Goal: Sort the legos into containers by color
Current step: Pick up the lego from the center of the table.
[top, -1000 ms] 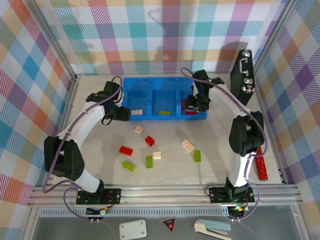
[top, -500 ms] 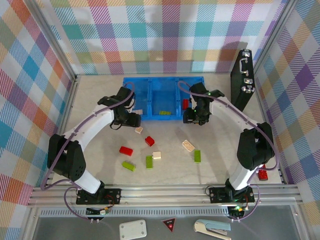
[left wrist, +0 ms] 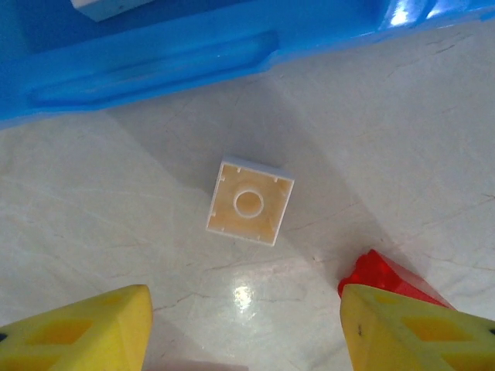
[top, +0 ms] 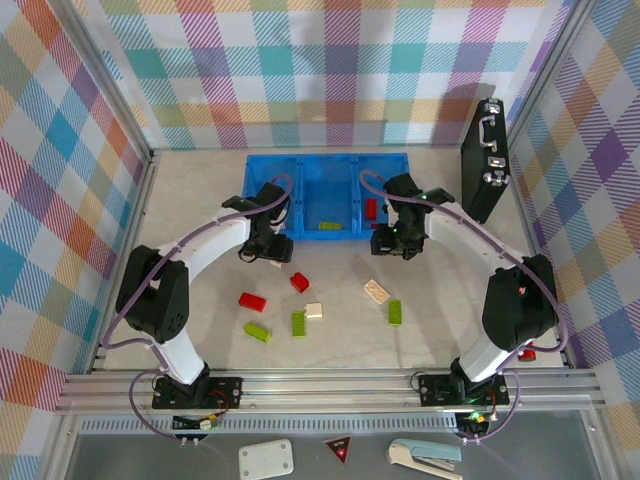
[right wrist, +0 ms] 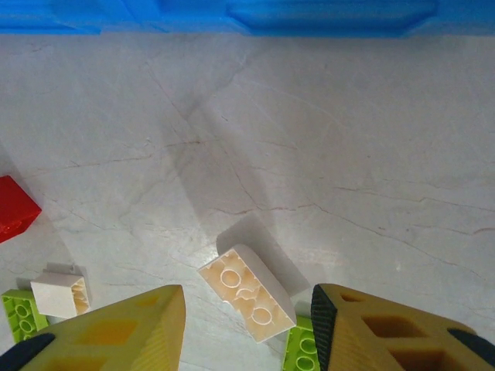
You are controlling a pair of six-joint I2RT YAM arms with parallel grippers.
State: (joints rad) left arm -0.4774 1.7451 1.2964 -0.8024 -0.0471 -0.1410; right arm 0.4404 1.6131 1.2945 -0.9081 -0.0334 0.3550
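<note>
- Both arms have come off the blue bin (top: 325,157) to hover over the worktop (top: 440,322).
- Empty, half-spread left fingers (left wrist: 85,328) frame an upturned cream brick (left wrist: 250,202) beside the bin wall.
- Empty, spread right fingers (right wrist: 116,328) flank a second cream brick (right wrist: 247,297); two pickups likely next.

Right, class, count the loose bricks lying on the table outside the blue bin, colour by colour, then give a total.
Red bricks: 2
Green bricks: 3
Cream bricks: 3
Total: 8
</note>
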